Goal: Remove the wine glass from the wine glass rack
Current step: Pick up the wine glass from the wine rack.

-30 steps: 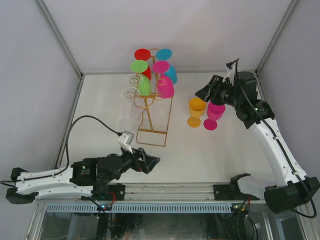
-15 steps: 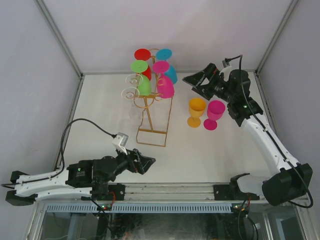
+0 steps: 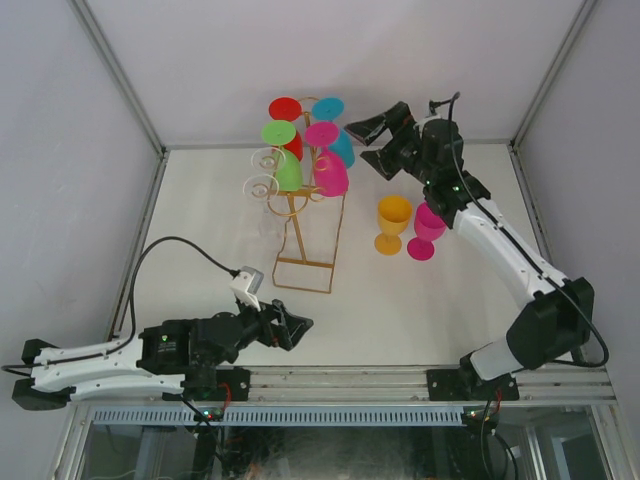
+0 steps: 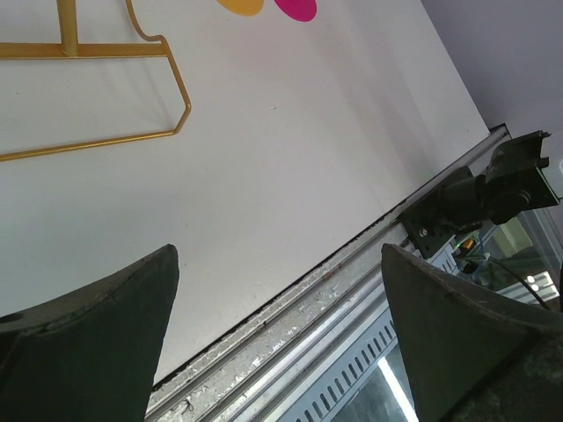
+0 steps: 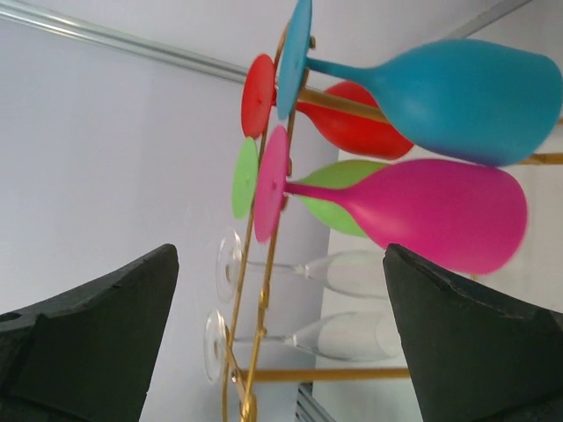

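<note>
Right gripper (image 3: 372, 142), jaws wide and empty, should centre on the magenta wine glass (image 5: 422, 215) before closing; left gripper (image 3: 293, 330) likewise wide.

"What colours are hanging there?"

"Your wine glass rack (image 4: 88, 50) is gold wire. It carries a teal glass (image 5: 466, 97), a magenta glass (image 5: 440, 215), a red glass (image 5: 352, 119), a green glass (image 5: 330, 198) and two clear glasses (image 5: 343, 272)."

"And lower down?"

"You've got a white desk (image 3: 400, 300) with a yellow-orange glass (image 3: 393, 215) and a pink glass (image 3: 428, 222). Your left claw (image 3: 298, 333) and right claw (image 3: 368, 145) are black."
</note>
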{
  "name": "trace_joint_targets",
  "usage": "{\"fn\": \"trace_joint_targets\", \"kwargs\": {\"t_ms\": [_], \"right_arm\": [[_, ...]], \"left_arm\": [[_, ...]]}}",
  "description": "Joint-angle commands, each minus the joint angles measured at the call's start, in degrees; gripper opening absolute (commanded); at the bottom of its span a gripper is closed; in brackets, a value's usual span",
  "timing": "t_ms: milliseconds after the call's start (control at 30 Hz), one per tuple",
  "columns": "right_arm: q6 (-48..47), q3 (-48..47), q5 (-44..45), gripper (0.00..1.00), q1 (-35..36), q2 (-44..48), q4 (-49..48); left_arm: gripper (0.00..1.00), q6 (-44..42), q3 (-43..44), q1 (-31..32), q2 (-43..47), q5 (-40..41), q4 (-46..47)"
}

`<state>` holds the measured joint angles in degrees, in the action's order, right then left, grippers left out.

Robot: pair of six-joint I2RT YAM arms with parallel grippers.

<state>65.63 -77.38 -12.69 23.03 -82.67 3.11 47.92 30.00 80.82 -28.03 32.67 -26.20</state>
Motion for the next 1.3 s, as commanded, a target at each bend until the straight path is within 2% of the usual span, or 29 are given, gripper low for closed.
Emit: {"fn": "trace_joint_targets", "kwargs": {"t_ms": [0, 133, 333, 467, 833, 900, 967, 1267], "right_arm": [[3.27, -7.50, 1.62, 1.00, 0.72, -4.89, -1.86], [2.53, -12.07, 1.03, 0.89, 1.29, -9.37, -0.26], [-0.50, -17.50, 0.79, 0.79, 2.08, -12.74, 3.90], [-1.39, -18.49, 0.44, 0.66, 2.20, -13.70, 4.47], [-1.73, -23.47, -2.35, 0.44, 2.20, -17.74, 7.49], [-1.72, -23.92, -2.47, 0.43, 2.24, -18.12, 7.66], [-2.13, -23.95, -2.23, 0.37, 2.40, -18.09, 8.01], [-3.97, -23.94, -1.19, 0.32, 2.24, -17.52, 8.96]], "left_arm": [[1.00, -0.44, 1.25, -0.31, -0.10, -0.23, 1.06], [1.00, -0.75, 1.38, -0.31, 0.31, -0.23, 0.72], [1.00, -0.72, 0.95, -0.31, 1.11, 0.24, 0.36], [1.00, -0.89, 0.81, -0.30, 1.56, 0.47, -0.11], [1.00, -0.37, 0.63, -0.31, 3.27, 1.42, -1.21], [1.00, -0.37, 0.59, -0.31, 3.55, 1.60, -1.52], [1.00, -0.37, 0.53, -0.30, 3.76, 1.74, -1.70], [1.00, -0.11, 0.08, -0.31, 3.86, 1.70, -1.64]]}}
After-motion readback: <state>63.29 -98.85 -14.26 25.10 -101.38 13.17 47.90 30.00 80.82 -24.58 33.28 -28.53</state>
